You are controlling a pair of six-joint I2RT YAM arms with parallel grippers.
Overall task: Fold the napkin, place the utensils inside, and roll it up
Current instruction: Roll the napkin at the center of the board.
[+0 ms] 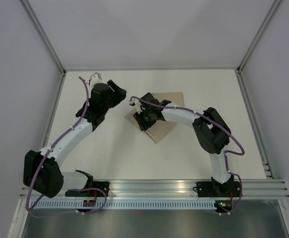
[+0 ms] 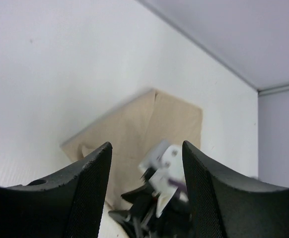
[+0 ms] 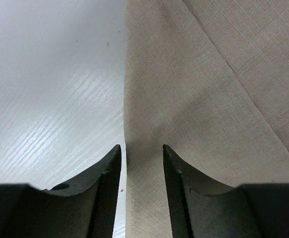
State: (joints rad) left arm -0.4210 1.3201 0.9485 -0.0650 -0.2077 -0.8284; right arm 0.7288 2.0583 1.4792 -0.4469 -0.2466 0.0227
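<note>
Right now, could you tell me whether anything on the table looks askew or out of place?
The napkin lies folded but turned at an angle to the table edges, like a diamond. No utensils show in any view, which is odd for this task. Otherwise nothing looks spilled or damaged.

This is a robotics lab test cell, not a home or a shop. A smooth white worktop (image 1: 109, 158) is closed in by plain white panels (image 1: 149, 29) at 9, 12 and 3 o'clock, and these are held by bare aluminium posts (image 1: 42, 34) rising from the corners at 11 and 1 o'clock. At 6 o'clock an aluminium rail (image 1: 154, 184) carries two black-and-white robot arms, the left arm (image 1: 70, 139) and the right arm (image 1: 184, 116), with purple cables (image 1: 87, 96) running along them. Below the rail there is a slotted cable duct (image 1: 149, 203). A tan napkin (image 1: 159, 133) lies near the middle of the worktop.
</note>
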